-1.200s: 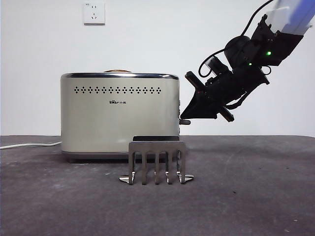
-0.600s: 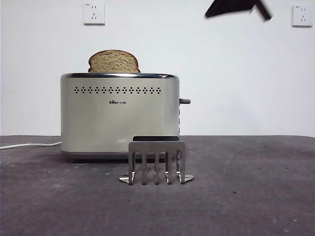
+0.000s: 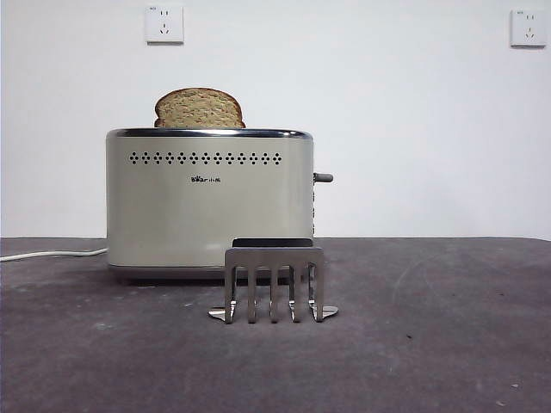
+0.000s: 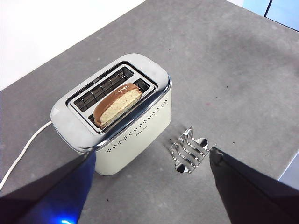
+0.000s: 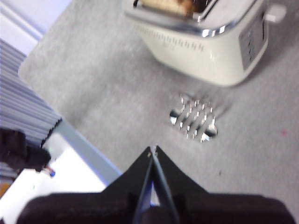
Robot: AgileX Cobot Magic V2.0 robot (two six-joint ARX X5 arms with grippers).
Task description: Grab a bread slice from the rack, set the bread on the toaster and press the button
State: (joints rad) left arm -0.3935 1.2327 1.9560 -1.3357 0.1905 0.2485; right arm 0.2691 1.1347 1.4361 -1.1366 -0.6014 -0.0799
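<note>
A: We log the slice of bread (image 3: 200, 108) standing upright in one slot of the toaster (image 3: 209, 203), rounded top and crust well clear of the chrome rim. From the left wrist view we see it in the slot nearer the vent-hole face, toward one end of the slot, its long axis running along the toaster's length.

B: Agreed. We note the rack (image 3: 274, 285) empty, on the table just in front of the toaster. The button (image 3: 323, 177) sticks out from the narrow side, high in its track. We judge the bread is not seated down, but the press has already been made, and bread and button have come back up.

A: Grippers next. The left gripper (image 4: 149, 186) hangs high above the table, jaws spread wide with nothing between them; toaster and rack both show through the gap, well apart from the tips.

B: The right gripper (image 5: 153, 149) has its jaws pressed together to a point, holding nothing. It too sits well off, the rack lying between it and the toaster. Neither arm shows in the front view.

A: Which arm for the lever? In the right wrist view we see the button (image 5: 275, 12) on the end face turned toward that camera; the left wrist view does not show it at all. We judge the right arm had the clearer line.

B: The press ran straight down along that narrow side, so the closed tips must have come over the knob from above.
</note>
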